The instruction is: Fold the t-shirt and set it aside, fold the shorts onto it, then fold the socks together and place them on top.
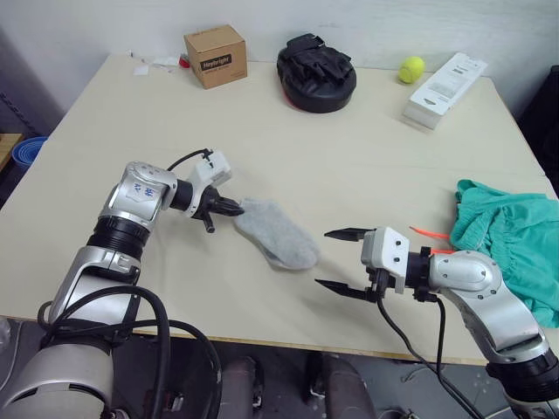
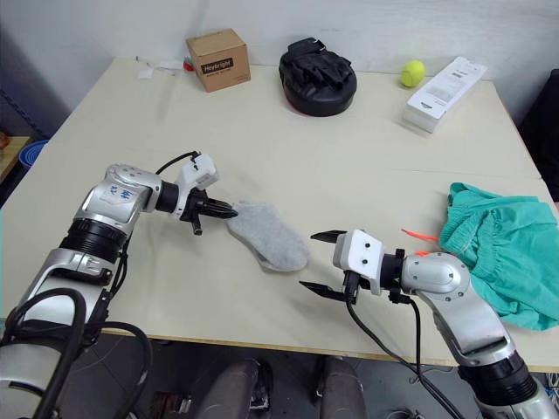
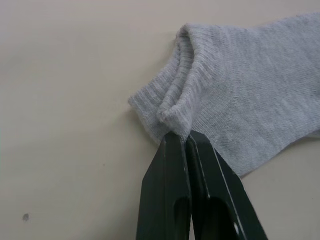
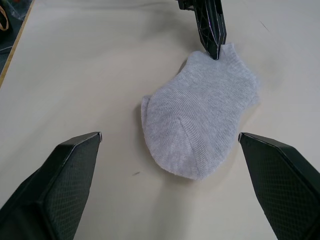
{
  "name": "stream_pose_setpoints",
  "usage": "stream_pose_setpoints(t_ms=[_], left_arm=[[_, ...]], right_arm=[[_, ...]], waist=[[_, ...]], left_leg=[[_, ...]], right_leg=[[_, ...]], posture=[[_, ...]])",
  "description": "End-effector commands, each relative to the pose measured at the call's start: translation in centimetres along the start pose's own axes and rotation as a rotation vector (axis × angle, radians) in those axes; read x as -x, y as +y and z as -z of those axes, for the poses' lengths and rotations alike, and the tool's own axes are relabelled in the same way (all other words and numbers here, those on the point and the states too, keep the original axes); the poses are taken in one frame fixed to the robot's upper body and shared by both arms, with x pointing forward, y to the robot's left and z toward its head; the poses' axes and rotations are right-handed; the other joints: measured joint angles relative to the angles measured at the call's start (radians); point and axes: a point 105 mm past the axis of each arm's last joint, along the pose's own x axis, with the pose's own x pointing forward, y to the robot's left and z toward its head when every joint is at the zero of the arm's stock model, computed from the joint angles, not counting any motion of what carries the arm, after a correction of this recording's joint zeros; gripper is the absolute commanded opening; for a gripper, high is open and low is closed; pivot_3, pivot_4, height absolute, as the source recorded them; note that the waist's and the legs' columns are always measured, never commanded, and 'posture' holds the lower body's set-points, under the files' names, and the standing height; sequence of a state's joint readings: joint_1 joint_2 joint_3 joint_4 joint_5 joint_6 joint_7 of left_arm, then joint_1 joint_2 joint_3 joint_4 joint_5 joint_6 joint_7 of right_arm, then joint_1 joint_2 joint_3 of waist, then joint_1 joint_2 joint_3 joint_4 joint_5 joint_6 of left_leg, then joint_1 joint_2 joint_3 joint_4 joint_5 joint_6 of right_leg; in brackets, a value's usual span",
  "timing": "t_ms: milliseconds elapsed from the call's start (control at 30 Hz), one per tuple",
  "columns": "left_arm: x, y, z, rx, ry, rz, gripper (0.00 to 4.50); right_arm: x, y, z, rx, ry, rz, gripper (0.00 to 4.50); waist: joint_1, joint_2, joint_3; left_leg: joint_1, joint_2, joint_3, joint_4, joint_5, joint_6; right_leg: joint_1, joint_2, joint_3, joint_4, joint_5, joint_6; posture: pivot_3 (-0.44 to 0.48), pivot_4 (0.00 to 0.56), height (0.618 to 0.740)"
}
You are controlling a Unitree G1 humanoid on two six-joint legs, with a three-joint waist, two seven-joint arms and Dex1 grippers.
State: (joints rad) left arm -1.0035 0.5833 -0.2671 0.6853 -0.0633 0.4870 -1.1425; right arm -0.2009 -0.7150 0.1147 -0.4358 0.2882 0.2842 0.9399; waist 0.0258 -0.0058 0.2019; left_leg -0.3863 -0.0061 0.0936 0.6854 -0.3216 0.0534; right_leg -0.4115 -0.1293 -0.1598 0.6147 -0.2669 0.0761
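The left gripper [image 1: 238, 208] is pinching the ribbed cuff of the socks [image 1: 278, 233], its two black fingers [image 3: 187, 190] pressed tight together on the edge of the knit. The socks are lying flat on the table [image 1: 288, 148] as a light grey shape, stretching from the left gripper toward the near edge, about midway between the two arms. In the left wrist view two layers of cuff are showing at the pinch point, one folded over the other.

The right gripper [image 1: 343, 260] is hovering just beside the toe end of the socks, not touching them, with its fingers [image 4: 60, 180] spread wide apart and holding nothing; in the right wrist view the socks are sitting squarely between them.

The shorts [image 1: 509, 236] are lying in a crumpled teal-green heap at the table's right edge, behind the right arm, with the orange drawstring [image 1: 425, 232] poking out toward the centre.

Along the far side of the table a cardboard box [image 1: 215, 55], a black padded mitt [image 1: 316, 72], a yellow-green tennis ball [image 1: 411, 69] and a long white box [image 1: 445, 89] are standing well apart from the clothes.
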Motion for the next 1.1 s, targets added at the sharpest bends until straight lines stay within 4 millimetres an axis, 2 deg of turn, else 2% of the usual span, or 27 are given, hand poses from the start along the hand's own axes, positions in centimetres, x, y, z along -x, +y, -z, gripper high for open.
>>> stream_pose_setpoints(t_ms=[33, 267, 300, 333, 400, 567, 633, 700, 767, 933, 1033, 1100], left_arm=[[0.8, -0.1, -2.6, -0.039, -0.090, 0.007, 1.05], [3.0, -1.9, -5.2, -0.107, -0.200, 0.048, 3.14], [3.3, -2.2, -5.6, -0.112, -0.222, 0.064, 3.14], [3.6, -2.6, -5.8, -0.128, -0.235, 0.078, 3.18], [3.7, -3.4, -6.0, -0.168, -0.242, 0.108, 2.83], [2.2, -3.9, -4.4, -0.312, -0.138, 0.129, 1.31], [0.6, -3.5, -3.0, -0.385, -0.056, 0.113, 0.69], [-0.2, -3.1, -2.2, -0.430, -0.014, 0.104, 0.03], [-1.1, -2.8, -1.5, -0.448, 0.020, 0.096, 0.00], [-2.6, -1.5, -0.2, -0.461, 0.097, 0.031, 0.00], [-2.7, -1.3, 0.1, -0.457, 0.099, 0.030, 0.00], [-2.7, -1.3, 0.3, -0.452, 0.098, 0.029, 0.00]], right_arm=[[-0.1, 0.2, -1.3, 0.032, -0.041, -0.002, 4.50], [-0.8, -0.5, -1.6, 0.015, -0.052, 0.015, 4.50], [-1.0, -0.6, -1.7, 0.008, -0.058, 0.014, 4.50], [-1.2, -0.7, -1.8, 0.003, -0.063, 0.014, 4.31], [-1.9, -0.8, -2.0, -0.003, -0.073, 0.008, 3.89], [-4.5, -1.2, -1.7, 0.004, -0.052, 0.004, 2.13], [-6.9, -1.5, -1.4, 0.007, -0.033, 0.008, 1.42], [-8.3, -1.8, -1.3, 0.012, -0.021, 0.014, 0.68], [-10.2, -2.5, -1.4, 0.016, -0.007, 0.034, 0.01], [-13.0, -3.7, -0.6, 0.027, 0.062, 0.065, 0.01], [-13.4, -3.5, 0.7, 0.006, 0.119, 0.047, 0.01], [-13.0, -2.6, 1.8, 0.023, 0.164, -0.003, 0.01]], waist=[[0.000, 0.000, 0.000], [-0.002, 0.000, 0.000], [-0.003, 0.000, 0.000], [-0.004, 0.000, 0.000], [-0.005, 0.000, 0.000], [-0.004, 0.000, 0.000], [-0.004, -0.001, 0.000], [-0.003, -0.001, 0.000], [-0.006, -0.001, 0.000], [-0.009, -0.001, -0.001], [-0.011, -0.001, -0.001], [-0.014, -0.001, -0.001]], left_leg=[[0.000, 0.000, 0.000, 0.000, 0.000, 0.000], [0.000, 0.000, 0.000, 0.000, 0.000, 0.000], [0.000, 0.000, 0.000, 0.000, 0.000, 0.000], [0.000, 0.000, 0.000, 0.000, 0.000, 0.000], [0.000, 0.000, 0.000, 0.000, 0.000, 0.000], [0.001, 0.000, 0.000, 0.001, 0.000, 0.000], [0.000, 0.000, 0.000, 0.001, 0.000, 0.000], [0.000, 0.000, 0.001, 0.003, 0.000, 0.000], [-0.001, 0.000, 0.000, 0.003, 0.000, 0.000], [-0.002, 0.000, 0.000, 0.004, 0.000, 0.000], [-0.002, 0.000, 0.001, 0.005, 0.000, 0.000], [-0.001, 0.000, 0.001, 0.005, 0.000, 0.000]], right_leg=[[0.000, 0.000, 0.000, 0.000, 0.000, 0.000], [0.000, -0.001, 0.000, 0.000, 0.000, 0.000], [0.000, -0.001, 0.000, 0.000, 0.000, 0.000], [0.000, -0.001, 0.000, 0.000, 0.000, 0.000], [0.000, -0.001, 0.000, 0.001, 0.000, 0.000], [0.000, 0.000, 0.000, 0.002, 0.000, 0.000], [0.000, 0.000, 0.000, 0.002, 0.000, 0.000], [0.000, 0.000, 0.001, 0.004, 0.000, 0.000], [-0.001, 0.001, 0.000, 0.004, 0.000, 0.000], [-0.003, 0.001, 0.000, 0.006, 0.000, -0.001], [-0.002, 0.000, 0.000, 0.006, 0.000, -0.001], [-0.002, 0.000, 0.000, 0.006, 0.000, -0.001]], posture=[[0.000, 0.150, 0.740], [0.000, 0.150, 0.740], [0.000, 0.150, 0.740], [0.000, 0.150, 0.740], [0.000, 0.150, 0.740], [0.000, 0.150, 0.740], [0.000, 0.150, 0.740], [0.000, 0.150, 0.740], [0.000, 0.150, 0.740], [0.000, 0.150, 0.740], [0.000, 0.150, 0.740], [0.000, 0.150, 0.740]])
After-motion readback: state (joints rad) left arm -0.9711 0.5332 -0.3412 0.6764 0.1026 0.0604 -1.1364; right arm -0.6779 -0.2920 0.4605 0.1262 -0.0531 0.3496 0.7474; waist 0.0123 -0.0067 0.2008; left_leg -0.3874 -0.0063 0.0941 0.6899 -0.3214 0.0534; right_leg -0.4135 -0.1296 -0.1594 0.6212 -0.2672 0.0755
